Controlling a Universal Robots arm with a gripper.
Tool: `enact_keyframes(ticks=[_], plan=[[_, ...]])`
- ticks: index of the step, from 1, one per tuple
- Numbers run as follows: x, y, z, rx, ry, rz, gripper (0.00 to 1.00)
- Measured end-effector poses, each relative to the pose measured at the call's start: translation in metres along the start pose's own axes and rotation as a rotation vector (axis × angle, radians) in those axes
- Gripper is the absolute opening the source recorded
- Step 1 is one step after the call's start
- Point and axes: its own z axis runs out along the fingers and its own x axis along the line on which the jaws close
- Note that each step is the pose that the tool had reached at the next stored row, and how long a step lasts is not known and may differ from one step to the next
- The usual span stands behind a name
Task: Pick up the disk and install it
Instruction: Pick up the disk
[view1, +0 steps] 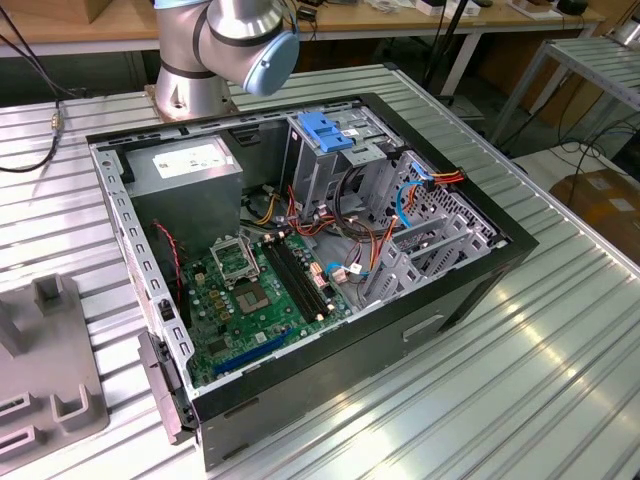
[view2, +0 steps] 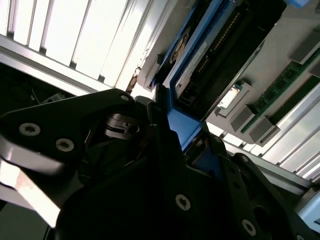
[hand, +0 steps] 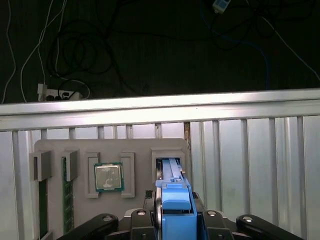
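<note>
1. Tool state: the gripper (hand: 175, 222) is clenched on the disk (hand: 174, 197), with its jaws set against the disk's two broad sides. In the second wrist view the blue carrier edge runs straight between the black fingers (view2: 157, 132).
2. Location of the disk: it stands on edge in a narrow slot of the grey fixture tray (hand: 55, 147). The slot is beside the pocket holding a processor chip (hand: 108, 177), and a memory stick (hand: 65, 200) sits in a slot beyond that. Whether the lower edge has cleared the slot cannot be judged from these angles; probably it has not.
3. Reason for placement: the slot holds the disk upright, so both sides are open to a pinch from above. This is judged deliberate.
4. Destination: the open computer case (view1: 450, 290) lies on its side on the slatted metal table (view1: 540, 390), apart from the tray. With the side panel off, the drive cage (view1: 320, 180), topped by a blue clip (view1: 325, 130), is open to reach.
5. Progress: judged to be at the pick-up stage, with the disk not yet installed.
</note>
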Motion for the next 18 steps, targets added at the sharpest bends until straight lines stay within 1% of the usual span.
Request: enact_keyframes(ticks=[10,18], plan=[[0.0,0.0,0.0,0.0,-0.0001,-0.007,0.37],[0.0,0.0,0.0,-0.0001,0.0,0.003,0.37]])
